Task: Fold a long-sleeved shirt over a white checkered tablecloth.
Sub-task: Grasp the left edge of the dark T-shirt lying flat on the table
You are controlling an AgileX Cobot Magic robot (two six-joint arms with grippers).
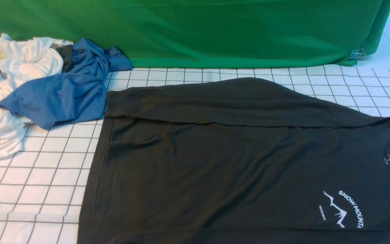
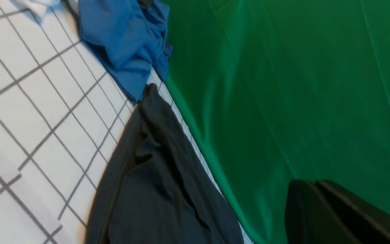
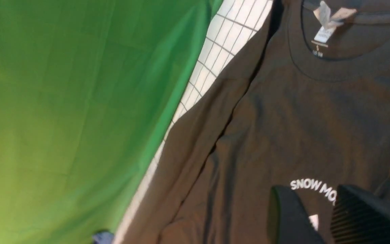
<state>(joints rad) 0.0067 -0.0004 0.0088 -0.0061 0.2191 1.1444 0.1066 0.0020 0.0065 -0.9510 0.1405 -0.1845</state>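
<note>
Shirt (image 1: 235,162) flat on checked cloth (image 1: 46,176), collar at 3 o'clock, hem 9.
Matte dark fabric, creased; left tool (image 2: 311,189) shut, right tool (image 3: 311,206) part-open, both empty.

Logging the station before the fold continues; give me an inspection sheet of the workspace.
Surface: white checkered tablecloth spread out.
Job's things: long-sleeved shirt lying flat, far sleeve folded across its body, collar toward the robot's right.
Clutter: blue garment and white garments heaped at the far left.
Grippers: left gripper shut, empty; right gripper part-open.
Cables: nothing seen.
Surroundings: green backdrop cloth behind, clipped at its right corner.
</note>
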